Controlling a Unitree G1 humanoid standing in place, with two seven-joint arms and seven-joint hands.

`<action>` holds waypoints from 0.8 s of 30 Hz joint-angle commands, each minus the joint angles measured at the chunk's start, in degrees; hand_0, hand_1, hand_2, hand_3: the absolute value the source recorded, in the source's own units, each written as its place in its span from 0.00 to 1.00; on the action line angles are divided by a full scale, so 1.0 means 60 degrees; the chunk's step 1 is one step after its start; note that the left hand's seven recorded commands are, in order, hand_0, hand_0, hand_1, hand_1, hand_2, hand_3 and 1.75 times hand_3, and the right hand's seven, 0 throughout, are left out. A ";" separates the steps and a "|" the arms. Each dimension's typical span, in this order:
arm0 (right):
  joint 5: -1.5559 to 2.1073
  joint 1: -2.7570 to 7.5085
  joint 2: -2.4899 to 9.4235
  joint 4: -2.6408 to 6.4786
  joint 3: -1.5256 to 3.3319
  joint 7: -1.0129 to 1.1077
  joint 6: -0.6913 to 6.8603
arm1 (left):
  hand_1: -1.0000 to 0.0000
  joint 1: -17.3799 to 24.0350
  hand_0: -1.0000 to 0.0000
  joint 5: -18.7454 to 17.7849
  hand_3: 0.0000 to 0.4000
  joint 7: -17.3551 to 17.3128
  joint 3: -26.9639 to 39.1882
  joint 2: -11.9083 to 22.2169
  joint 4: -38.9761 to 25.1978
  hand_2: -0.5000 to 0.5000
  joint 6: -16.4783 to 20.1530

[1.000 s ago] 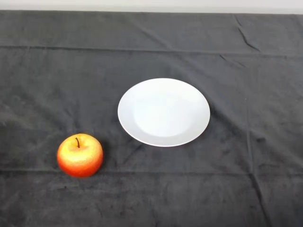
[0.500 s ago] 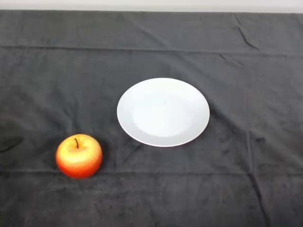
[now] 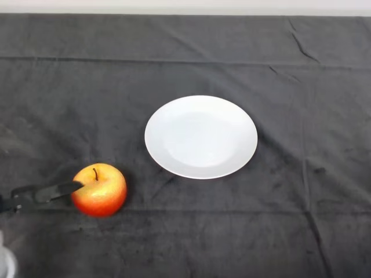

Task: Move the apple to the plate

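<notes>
Reach step is being carried out; nothing is being gripped yet. The robot hand [image 3: 43,193] is being seen only in part at the desk's left edge: one long dark finger is being held straight out toward the apple [image 3: 99,190], tip at the apple's left shoulder, touching it or just beside it, which cannot be told from the head view. With that finger straight and nothing curled round the fruit, the hand is being read as open; the remaining fingers are not being shown. The apple is sitting upright, stem up, on the dark cloth [image 3: 185,243] near the desk's front-left corner. The white plate [image 3: 174,165] is lying bare at about the desk's centre, well apart from the apple, toward the back-right of it. Judgement: the task is being counted as barely begun. Next move is being judged to call for the hand being brought further round the apple, thumb and fingers on opposite sides, before closing; a round apple nudged from one side is being considered likely to roll away toward the right edge.
</notes>
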 commanded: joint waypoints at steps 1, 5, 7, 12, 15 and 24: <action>-0.0076 -0.0071 -0.0120 -0.0063 -0.0093 -0.0092 -0.0026 | 1.00 0.0109 1.00 0.0072 0.00 0.0000 -0.0263 -0.0044 -0.0573 0.50 0.0345; -0.0078 -0.0060 -0.0109 -0.0096 -0.0086 -0.0109 -0.0023 | 1.00 -0.0059 1.00 0.0027 0.00 0.0147 -0.0734 -0.0197 -0.0796 0.50 0.1084; -0.0078 -0.0054 -0.0104 -0.0112 -0.0082 -0.0118 -0.0021 | 1.00 -0.0190 1.00 -0.0018 0.00 0.0232 -0.0997 -0.0248 -0.0783 0.50 0.1446; -0.0078 -0.0043 -0.0094 -0.0145 -0.0074 -0.0136 -0.0016 | 1.00 -0.0546 1.00 -0.0170 0.00 0.0348 -0.1561 -0.0272 -0.0614 0.50 0.2254; -0.0077 -0.0037 -0.0088 -0.0162 -0.0070 -0.0146 -0.0013 | 1.00 -0.0754 1.00 -0.0250 0.00 0.0372 -0.1865 -0.0255 -0.0469 0.50 0.2674; -0.0072 -0.0025 -0.0078 -0.0199 -0.0061 -0.0168 -0.0004 | 1.00 -0.1295 1.00 -0.0309 0.00 0.0322 -0.2754 -0.0179 0.0324 0.50 0.3379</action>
